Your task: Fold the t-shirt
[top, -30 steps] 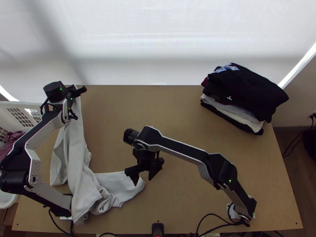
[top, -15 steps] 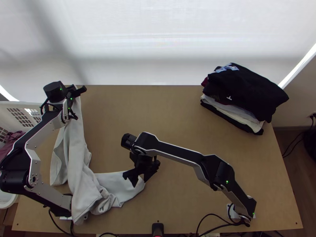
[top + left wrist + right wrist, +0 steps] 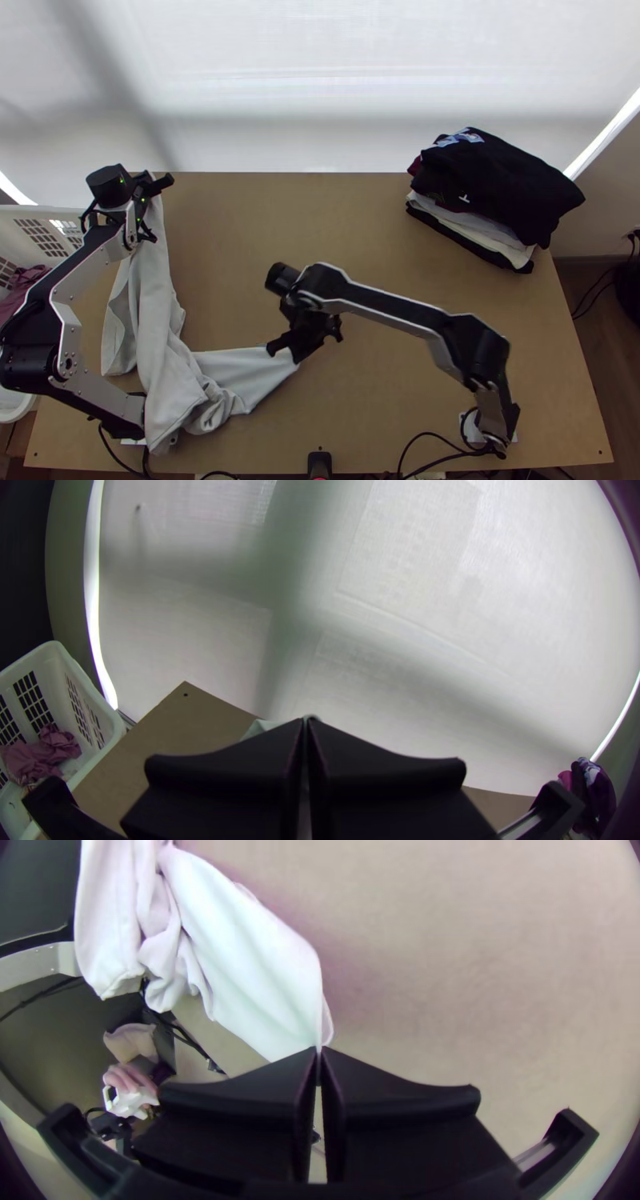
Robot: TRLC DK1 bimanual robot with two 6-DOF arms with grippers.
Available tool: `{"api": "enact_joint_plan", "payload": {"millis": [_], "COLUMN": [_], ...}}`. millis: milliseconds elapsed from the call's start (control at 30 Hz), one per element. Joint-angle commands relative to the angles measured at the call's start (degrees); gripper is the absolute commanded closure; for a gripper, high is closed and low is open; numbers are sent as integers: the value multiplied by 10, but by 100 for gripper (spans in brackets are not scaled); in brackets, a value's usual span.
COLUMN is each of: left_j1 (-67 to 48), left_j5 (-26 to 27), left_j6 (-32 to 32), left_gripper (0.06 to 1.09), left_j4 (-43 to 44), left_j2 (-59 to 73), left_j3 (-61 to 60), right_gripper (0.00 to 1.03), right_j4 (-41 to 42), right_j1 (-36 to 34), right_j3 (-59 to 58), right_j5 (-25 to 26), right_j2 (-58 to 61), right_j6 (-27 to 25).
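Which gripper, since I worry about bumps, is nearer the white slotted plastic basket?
Left. The left gripper is near the table's far-left corner, close beside the basket; the right gripper is around mid-table, farther to the basket's right.

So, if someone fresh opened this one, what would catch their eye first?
Probably the pale t-shirt, bunched down the left side of the table, the left pincer shut on its far end and the right pincer pinching a corner near the middle. Next, the tall pile of dark and pale clothes at the far right.
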Motion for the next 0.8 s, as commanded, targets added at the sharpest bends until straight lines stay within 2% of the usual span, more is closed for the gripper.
{"api": "enact_joint_plan", "payload": {"millis": [0, 400, 567, 733, 767], "left_j1": [4, -16, -26, -29, -29], "left_j5": [-1, -1, -1, -1, -1], "left_j6": [-8, -10, -11, -10, -11], "left_gripper": [105, 105, 105, 105, 105], "left_j4": [12, 3, 0, -5, -7], "left_j2": [-24, -76, -85, -91, -92], "left_j3": [-6, -18, -22, -21, -21], "right_gripper": [100, 100, 100, 100, 97], "right_j4": [-2, 39, 65, 83, 85], "right_j1": [-50, -241, -300, -327, -328], "right_j3": [-61, -242, -274, -287, -286], "right_j5": [19, 64, 120, 177, 191], "right_j2": [-71, -184, -186, -193, -193], "right_j6": [-12, -65, -79, -94, -96]}}
